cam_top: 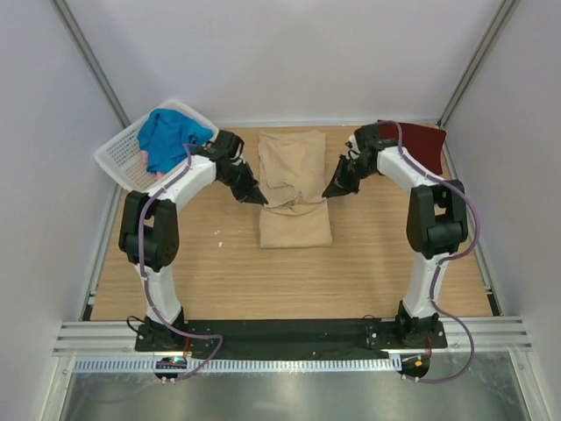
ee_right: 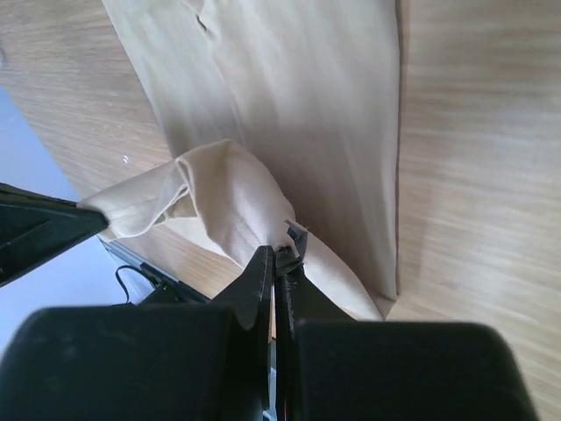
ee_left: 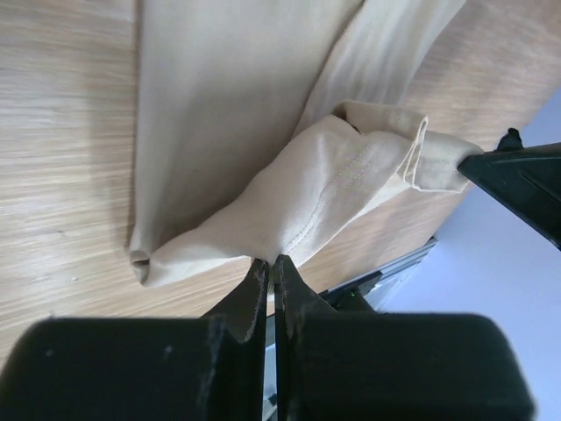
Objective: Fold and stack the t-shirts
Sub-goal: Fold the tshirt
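A tan t-shirt (cam_top: 294, 189) lies partly folded in the middle of the table. Its middle is lifted into a ridge between both grippers. My left gripper (cam_top: 259, 199) is shut on the shirt's left edge, and the pinched tan cloth (ee_left: 324, 189) shows in the left wrist view above the closed gripper (ee_left: 272, 260). My right gripper (cam_top: 330, 191) is shut on the right edge, seen in the right wrist view as a closed gripper (ee_right: 276, 254) nipping a fold of the tan shirt (ee_right: 237, 197). A maroon t-shirt (cam_top: 422, 145) lies flat at the back right. A blue t-shirt (cam_top: 171, 136) sits in the basket.
A white lattice basket (cam_top: 118, 158) stands tilted at the back left corner, with a bit of pink cloth (cam_top: 159, 175) at its near edge. White walls close in the table on three sides. Bare wood lies in front of the tan shirt.
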Controlling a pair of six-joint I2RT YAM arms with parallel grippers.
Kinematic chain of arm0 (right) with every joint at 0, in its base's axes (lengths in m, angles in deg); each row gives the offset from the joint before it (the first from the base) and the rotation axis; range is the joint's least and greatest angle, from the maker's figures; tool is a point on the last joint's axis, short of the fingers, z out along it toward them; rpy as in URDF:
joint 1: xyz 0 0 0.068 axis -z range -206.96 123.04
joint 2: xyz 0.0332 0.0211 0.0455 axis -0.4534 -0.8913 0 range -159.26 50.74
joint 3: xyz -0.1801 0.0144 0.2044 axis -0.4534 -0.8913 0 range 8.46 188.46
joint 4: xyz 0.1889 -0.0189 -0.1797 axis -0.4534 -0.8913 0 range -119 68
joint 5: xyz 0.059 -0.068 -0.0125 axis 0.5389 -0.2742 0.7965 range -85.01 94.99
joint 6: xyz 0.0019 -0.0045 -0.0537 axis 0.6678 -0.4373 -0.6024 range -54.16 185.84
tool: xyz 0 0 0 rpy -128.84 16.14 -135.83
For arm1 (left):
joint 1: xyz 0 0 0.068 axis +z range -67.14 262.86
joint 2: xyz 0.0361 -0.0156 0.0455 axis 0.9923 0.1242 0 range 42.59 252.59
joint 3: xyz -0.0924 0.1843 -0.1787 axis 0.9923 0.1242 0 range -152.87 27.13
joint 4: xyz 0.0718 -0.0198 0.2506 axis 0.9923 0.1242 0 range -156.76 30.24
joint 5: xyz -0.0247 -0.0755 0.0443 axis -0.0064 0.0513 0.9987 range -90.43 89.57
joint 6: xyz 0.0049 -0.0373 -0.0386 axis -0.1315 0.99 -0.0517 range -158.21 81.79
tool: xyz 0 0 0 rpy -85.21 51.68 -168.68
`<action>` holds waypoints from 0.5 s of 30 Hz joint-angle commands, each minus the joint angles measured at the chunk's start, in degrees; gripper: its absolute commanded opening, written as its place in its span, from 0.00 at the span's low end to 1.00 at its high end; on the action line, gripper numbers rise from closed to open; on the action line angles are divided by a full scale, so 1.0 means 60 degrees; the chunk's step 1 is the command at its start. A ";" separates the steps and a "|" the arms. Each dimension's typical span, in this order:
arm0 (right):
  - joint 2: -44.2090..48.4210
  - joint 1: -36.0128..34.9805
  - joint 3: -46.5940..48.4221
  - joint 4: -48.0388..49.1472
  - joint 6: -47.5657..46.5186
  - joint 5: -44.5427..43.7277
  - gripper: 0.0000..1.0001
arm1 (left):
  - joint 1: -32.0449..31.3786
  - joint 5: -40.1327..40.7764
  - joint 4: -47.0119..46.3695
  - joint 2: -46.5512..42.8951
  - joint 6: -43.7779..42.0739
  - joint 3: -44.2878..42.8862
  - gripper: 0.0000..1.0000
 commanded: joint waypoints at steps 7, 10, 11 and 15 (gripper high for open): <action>-0.1390 0.0168 0.1911 -0.0369 -0.0118 0.0713 0.01 | 0.0745 -0.0874 0.0574 0.1174 -0.0452 -0.1578 0.00; -0.1582 0.0211 0.2103 -0.0398 -0.0133 0.0669 0.01 | 0.0745 -0.0860 0.0560 0.1599 -0.0437 -0.1931 0.00; -0.1626 0.0240 0.2117 -0.0413 -0.0118 0.0669 0.01 | 0.0759 -0.0874 0.0530 0.1687 -0.0379 -0.1975 0.00; -0.1758 0.0328 0.2103 -0.0282 -0.0002 0.0640 0.01 | 0.0774 -0.0947 0.0413 0.2112 -0.0262 -0.2268 0.00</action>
